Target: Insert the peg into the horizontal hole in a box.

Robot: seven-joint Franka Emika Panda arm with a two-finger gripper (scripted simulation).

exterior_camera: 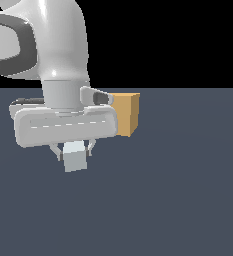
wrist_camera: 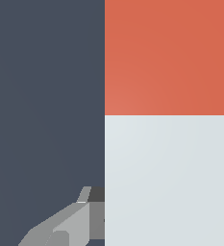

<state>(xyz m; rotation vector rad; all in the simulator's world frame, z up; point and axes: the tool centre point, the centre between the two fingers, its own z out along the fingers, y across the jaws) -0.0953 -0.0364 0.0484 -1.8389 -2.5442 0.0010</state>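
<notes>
Peg clamped in pincer, box behind

Flat slate-blue floor, plain, no markings, runs back to a straight far edge against black. Tan box sits on it near that far edge, part hidden by the arm at the exterior view's left. White-grey peg end shows nearer, low over the floor; contact with the floor unclear. Wrist view: same floor beside the peg.

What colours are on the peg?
Peg: red-orange on one part, white-grey on the other; clearest in wrist view.
</notes>
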